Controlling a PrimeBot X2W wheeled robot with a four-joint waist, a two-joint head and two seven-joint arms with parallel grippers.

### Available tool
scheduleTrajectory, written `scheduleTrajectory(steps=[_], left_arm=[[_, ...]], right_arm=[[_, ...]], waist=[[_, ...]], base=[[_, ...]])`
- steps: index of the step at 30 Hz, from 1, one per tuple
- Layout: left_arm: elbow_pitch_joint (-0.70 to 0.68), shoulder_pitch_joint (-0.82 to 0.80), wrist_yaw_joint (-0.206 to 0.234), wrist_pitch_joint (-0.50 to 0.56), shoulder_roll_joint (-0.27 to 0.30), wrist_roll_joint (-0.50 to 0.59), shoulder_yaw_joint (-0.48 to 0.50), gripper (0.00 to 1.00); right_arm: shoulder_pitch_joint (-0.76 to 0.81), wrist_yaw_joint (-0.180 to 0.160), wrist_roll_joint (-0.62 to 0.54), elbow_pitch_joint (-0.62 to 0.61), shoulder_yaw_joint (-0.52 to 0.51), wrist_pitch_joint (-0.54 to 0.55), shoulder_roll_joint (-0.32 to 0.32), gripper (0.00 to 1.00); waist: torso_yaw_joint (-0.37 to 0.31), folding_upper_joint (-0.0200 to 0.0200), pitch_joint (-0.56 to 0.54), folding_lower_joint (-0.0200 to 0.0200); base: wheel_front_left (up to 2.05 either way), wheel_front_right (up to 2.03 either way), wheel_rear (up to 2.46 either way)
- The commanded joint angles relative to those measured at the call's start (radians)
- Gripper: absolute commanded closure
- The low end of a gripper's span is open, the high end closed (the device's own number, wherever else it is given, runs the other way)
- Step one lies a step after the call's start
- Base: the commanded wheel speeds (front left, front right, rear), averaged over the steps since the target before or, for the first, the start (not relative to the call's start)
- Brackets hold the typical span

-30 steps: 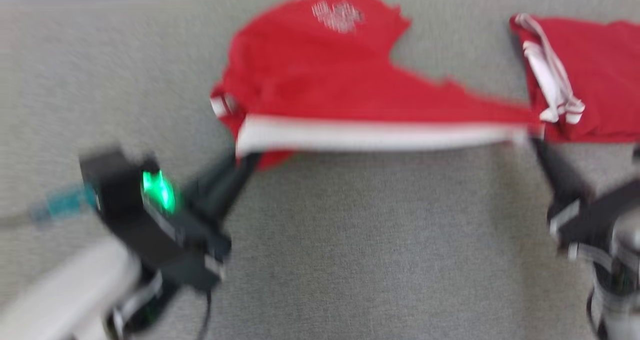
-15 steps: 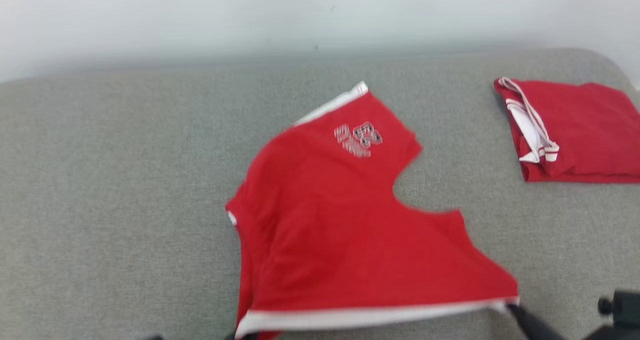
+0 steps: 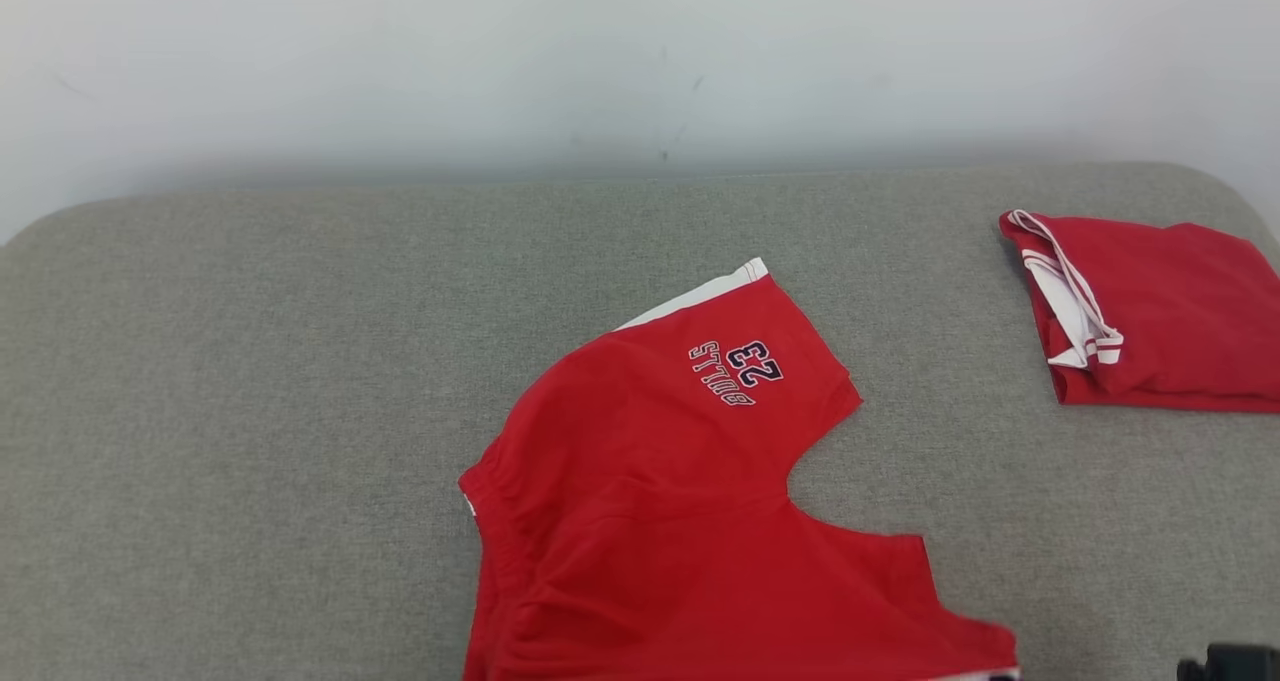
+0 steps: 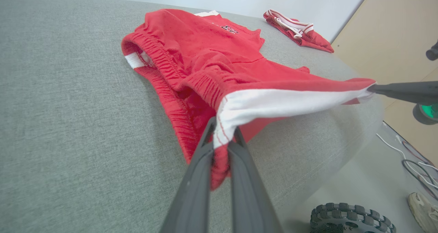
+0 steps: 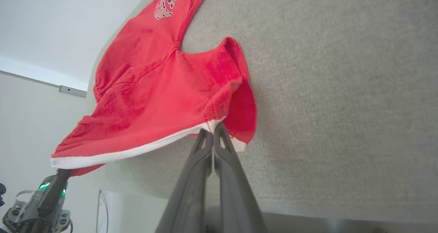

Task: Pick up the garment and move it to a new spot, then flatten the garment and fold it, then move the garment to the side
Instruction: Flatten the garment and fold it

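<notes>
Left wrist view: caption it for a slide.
Left gripper and right gripper stretch the red shorts by the white side stripe.

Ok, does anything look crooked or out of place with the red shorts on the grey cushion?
Yes: the red shorts lie diagonally on the grey cushion, waistband bunched, one leg's white side stripe held taut between the left gripper and right gripper. The folded red garment looks tidy.

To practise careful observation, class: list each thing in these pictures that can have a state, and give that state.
red shorts: far leg flat on the grey cushion, near white side stripe lifted and pulled taut.
folded red garment: folded, resting on the cushion.
left gripper: shut on the stripe's waistband end.
right gripper: shut on the stripe's leg-opening end.
</notes>
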Motion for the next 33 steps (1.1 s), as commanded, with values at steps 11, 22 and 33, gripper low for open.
scheduleTrajectory(steps=[11,22,33], left_arm=[[-0.025,-0.184,0.003,-0.003,-0.073,0.050,0.042,1.00],[0.122,-0.450,0.003,-0.003,-0.122,-0.048,0.005,1.00],[0.306,-0.661,0.003,-0.003,-0.172,-0.126,-0.094,1.00]], right_arm=[[-0.425,-0.002,-0.067,0.096,-0.023,-0.036,-0.045,1.00],[-0.929,-0.002,-0.213,0.528,0.048,-0.047,-0.064,1.00],[-1.268,-0.002,-0.320,0.937,0.220,-0.200,-0.042,1.00]], waist=[[0.062,0.0000,0.059,0.0000],[0.146,0.0000,0.194,0.0000],[0.183,0.0000,0.280,0.0000]], base=[[0.00,0.00,0.00],[0.00,0.00,0.00],[0.00,0.00,0.00]])
